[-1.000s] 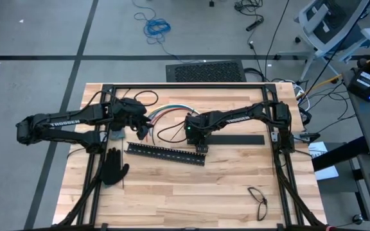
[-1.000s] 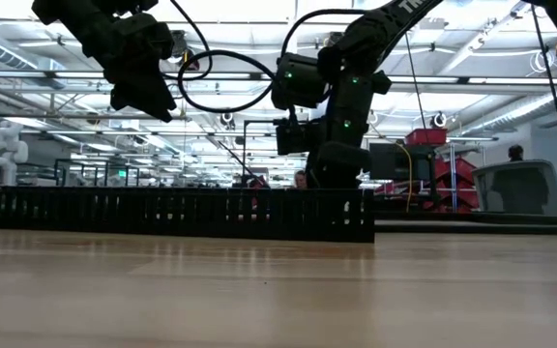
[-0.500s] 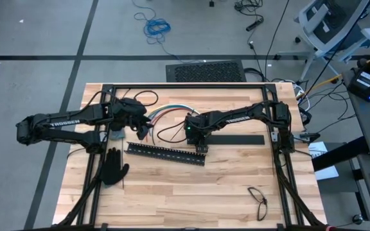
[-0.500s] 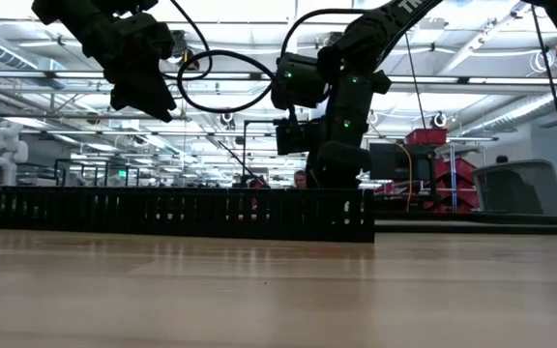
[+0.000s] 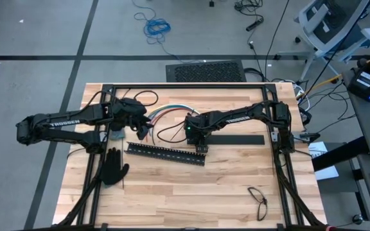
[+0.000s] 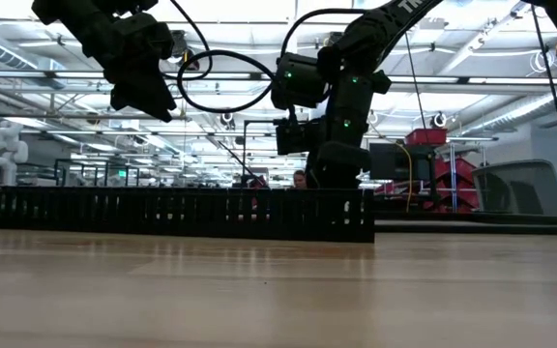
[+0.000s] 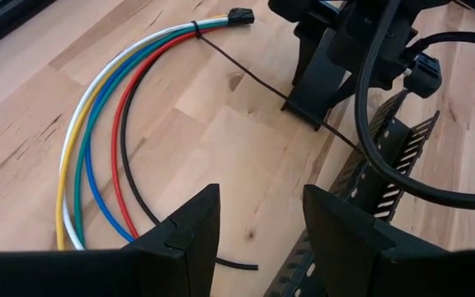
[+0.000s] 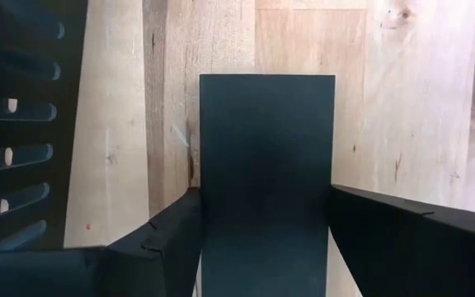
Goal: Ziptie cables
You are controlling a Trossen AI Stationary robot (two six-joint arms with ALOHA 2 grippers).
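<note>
Two dark grippers over the wooden counter (image 5: 172,192). Left gripper (image 7: 258,227): jaws apart, holding nothing, above the curved bundle of white, yellow, green, blue, red and black cables (image 7: 105,140), which a thin dark ziptie (image 7: 246,78) binds at one end. Right gripper (image 8: 262,239): jaws straddling a flat black bar (image 8: 266,165), beside the slotted black bar (image 5: 166,154); grip unclear.

Table (image 5: 191,186): pale planked wood, knotted, smooth satin finish. Cables (image 7: 97,148): glossy plastic-sheathed wires. Slotted bar (image 5: 166,154): matt black plastic. Flat bar (image 8: 266,165): smooth matt black.
</note>
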